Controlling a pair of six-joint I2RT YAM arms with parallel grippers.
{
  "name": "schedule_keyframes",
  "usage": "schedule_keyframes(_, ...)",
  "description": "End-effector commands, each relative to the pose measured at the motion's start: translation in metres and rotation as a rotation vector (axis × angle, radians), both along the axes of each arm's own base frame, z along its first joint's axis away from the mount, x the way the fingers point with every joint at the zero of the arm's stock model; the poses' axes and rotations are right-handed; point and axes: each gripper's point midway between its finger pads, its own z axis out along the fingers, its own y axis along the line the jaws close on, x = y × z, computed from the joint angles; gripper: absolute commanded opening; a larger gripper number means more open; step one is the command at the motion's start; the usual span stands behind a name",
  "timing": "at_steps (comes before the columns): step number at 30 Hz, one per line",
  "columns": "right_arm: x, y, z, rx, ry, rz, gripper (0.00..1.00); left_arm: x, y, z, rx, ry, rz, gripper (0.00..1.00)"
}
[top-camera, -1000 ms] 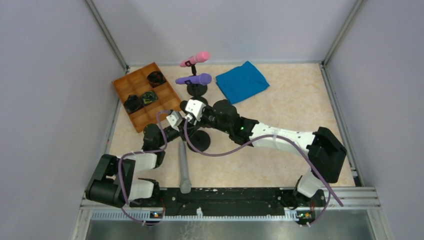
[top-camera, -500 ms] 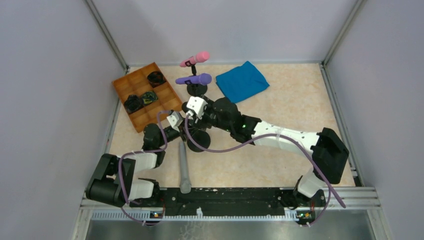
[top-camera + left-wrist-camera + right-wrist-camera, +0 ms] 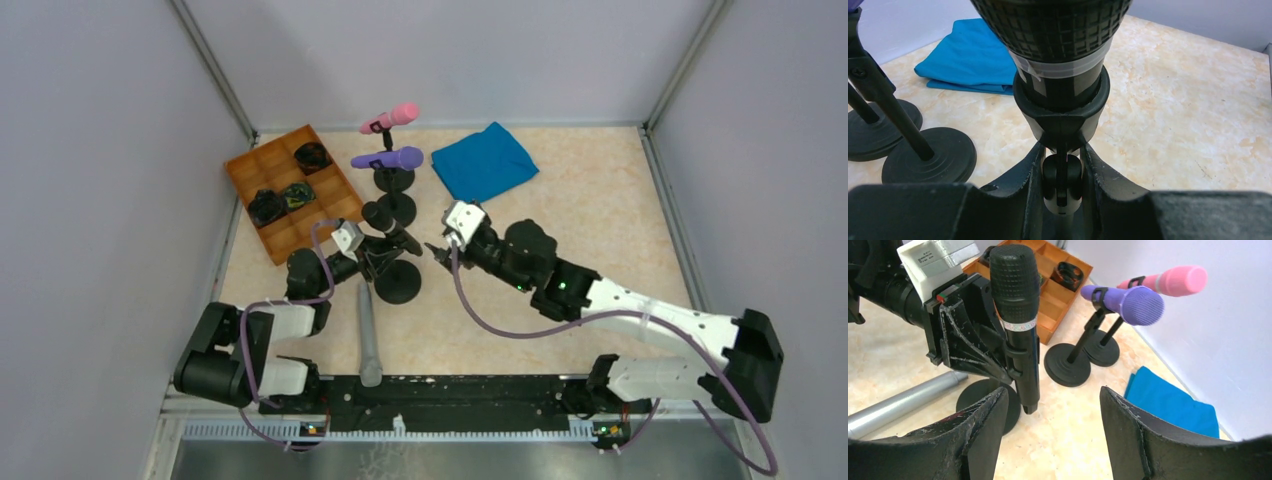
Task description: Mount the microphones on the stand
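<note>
The gripper closes on the stand just under its clip, which holds a black mic. On the far side, two round bases sit close together on the marbled table. A blue cloth lies beyond them.

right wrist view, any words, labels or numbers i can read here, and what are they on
None can be read.
Pale band around the black microphone: it carries lettering, too blurred to read.
Top face of the white block on the left arm's wrist: fine print, too small to read.
Nothing else in this view shows any text.
</note>
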Motion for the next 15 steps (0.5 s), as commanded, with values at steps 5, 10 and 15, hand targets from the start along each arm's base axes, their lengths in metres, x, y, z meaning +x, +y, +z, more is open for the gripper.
schedule_keyframes(5,-0.004,-0.044,-0.005,0.075,0.004,-0.115,0.67,0.010,-0.024,0.037,-0.092,-0.103,-0.028,0.00)
schedule_keyframes(10,-0.008,-0.059,-0.008,0.079,0.000,-0.145,0.67,0.028,-0.040,0.044,-0.102,-0.138,-0.038,0.00)
schedule_keyframes(15,-0.012,-0.072,-0.011,0.077,-0.003,-0.164,0.67,0.045,-0.046,0.054,-0.153,-0.203,-0.040,0.00)
